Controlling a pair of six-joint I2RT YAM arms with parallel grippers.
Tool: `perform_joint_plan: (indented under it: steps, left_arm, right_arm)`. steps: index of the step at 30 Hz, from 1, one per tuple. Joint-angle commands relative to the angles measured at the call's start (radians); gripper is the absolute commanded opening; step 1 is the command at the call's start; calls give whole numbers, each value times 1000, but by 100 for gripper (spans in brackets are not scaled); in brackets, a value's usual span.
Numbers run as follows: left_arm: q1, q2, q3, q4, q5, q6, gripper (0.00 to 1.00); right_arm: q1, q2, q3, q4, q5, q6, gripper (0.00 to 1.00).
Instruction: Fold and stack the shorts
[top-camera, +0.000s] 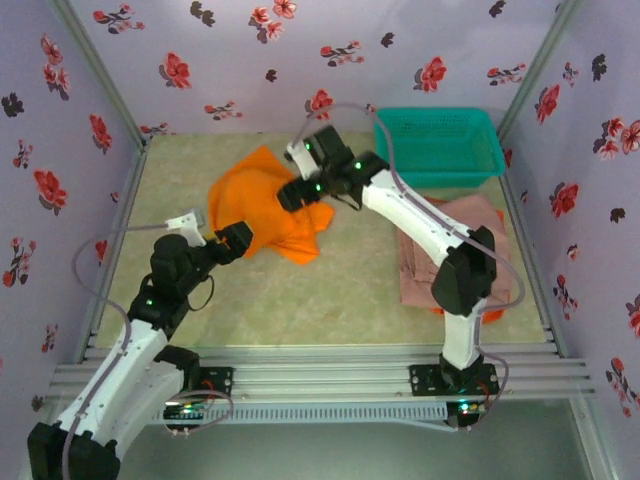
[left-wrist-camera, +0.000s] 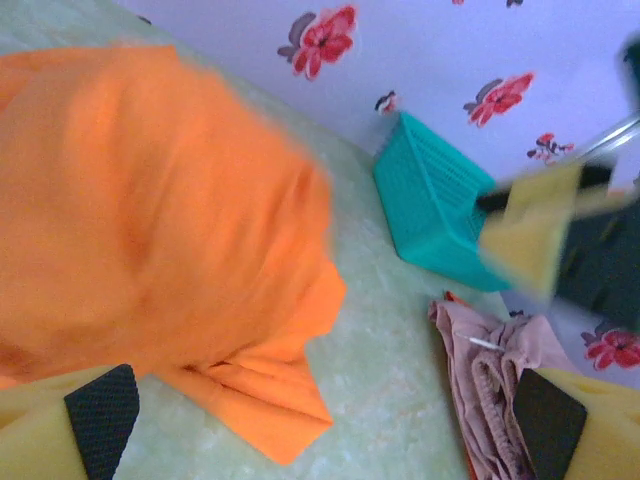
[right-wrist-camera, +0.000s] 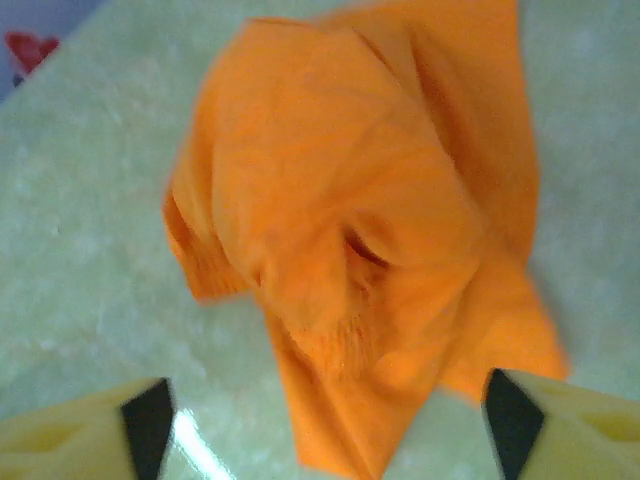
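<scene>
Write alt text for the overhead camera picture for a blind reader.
The left gripper and right gripper sit at opposite edges of crumpled orange shorts on a pale table. Folded pink-beige shorts lie under the right arm; a teal mesh basket stands behind.

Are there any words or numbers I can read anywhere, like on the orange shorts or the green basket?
None can be read. The orange shorts are plain cloth, the teal basket shows no label, and the walls carry only printed flowers. A white fleck on the pink shorts is too small to tell if it is a tag.
</scene>
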Motion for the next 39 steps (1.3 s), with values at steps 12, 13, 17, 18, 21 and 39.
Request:
perform_joint_plan:
  steps: [12,13,17,18,21,39]
  left_arm:
    - [12,259,226,-267,-8,122,98]
    - [15,290,242,-309,-46,109,97]
    - [78,332,190,-316,-39,3,83]
    - [98,330,164,-299,-20,-26,82]
    - [149,346,84,-247,35,-86,80]
    - [176,771,106,64,132,-69,54]
  right_arm:
    - [18,-378,-688,437,115,459,93]
    - [18,-366,-716,477,110,492,92]
    - [42,-286,-664,463,134,494,90]
    - [53,-272,-636,449,150,480,90]
    - [81,-245,-597,445,175,451,90]
    - [101,-326,-663,459,208,416,92]
